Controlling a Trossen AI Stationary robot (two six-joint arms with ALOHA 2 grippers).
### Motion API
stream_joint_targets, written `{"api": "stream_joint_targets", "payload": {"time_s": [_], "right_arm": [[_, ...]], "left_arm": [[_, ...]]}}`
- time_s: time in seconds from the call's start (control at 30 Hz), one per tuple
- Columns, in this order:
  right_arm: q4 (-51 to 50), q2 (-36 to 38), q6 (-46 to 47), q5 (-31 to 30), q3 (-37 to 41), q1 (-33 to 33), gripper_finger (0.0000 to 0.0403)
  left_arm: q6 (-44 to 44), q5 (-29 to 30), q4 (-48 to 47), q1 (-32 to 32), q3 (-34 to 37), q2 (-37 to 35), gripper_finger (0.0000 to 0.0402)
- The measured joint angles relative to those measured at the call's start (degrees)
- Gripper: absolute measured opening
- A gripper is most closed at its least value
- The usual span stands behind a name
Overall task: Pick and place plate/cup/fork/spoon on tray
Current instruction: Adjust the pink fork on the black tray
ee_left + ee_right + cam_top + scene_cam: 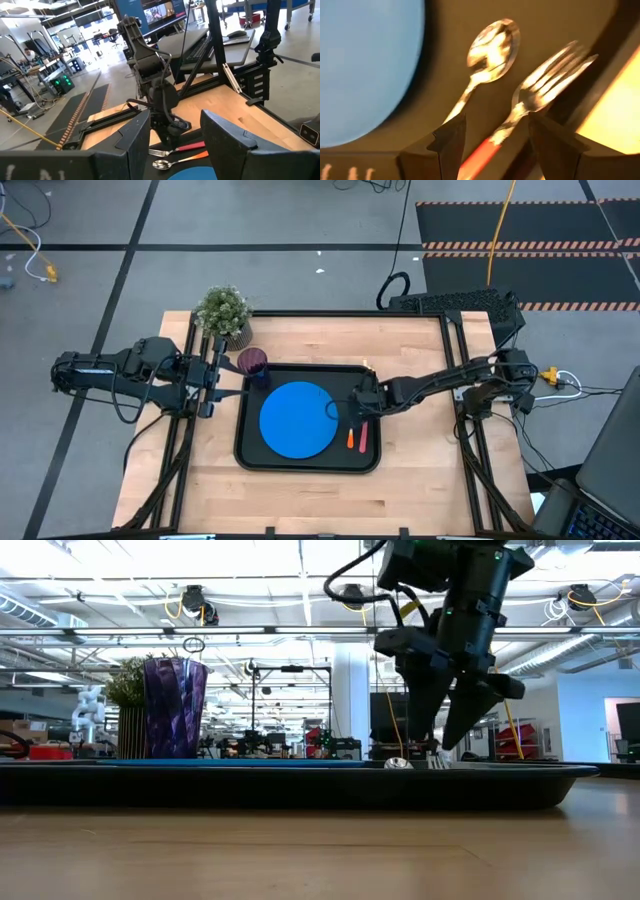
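The black tray (372,463) lies mid-table. On it rest the blue plate (298,419), the purple cup (253,363) upright at its far left corner, and, along its right side, the orange-handled spoon (351,439) and the red-handled fork (362,437). My right gripper (358,402) hangs open, slanting down over the two utensils' metal ends. In the right wrist view its fingers stand on either side of the fork's neck (520,112), with the spoon (490,50) beside it. The low view shows the fingertips (437,748) above the tray. My left gripper (210,385) waits open at the table's left edge.
A potted plant (223,313) stands at the table's far left corner, just behind the cup. A keyboard (455,302) lies beyond the near right corner. Bare wood (310,500) runs along the near side of the tray.
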State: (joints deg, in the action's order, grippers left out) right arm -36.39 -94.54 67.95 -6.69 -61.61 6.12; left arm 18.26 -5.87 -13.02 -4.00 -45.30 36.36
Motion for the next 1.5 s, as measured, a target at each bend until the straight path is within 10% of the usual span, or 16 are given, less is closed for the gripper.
{"api": "stream_joint_targets", "payload": {"time_s": [1.5], "right_arm": [[6.3,0.6,-5.7,-3.6,6.8,-5.8,0.0203]], "left_arm": [[0.9,0.0,0.0,0.0,0.0,0.0,0.0177]]}}
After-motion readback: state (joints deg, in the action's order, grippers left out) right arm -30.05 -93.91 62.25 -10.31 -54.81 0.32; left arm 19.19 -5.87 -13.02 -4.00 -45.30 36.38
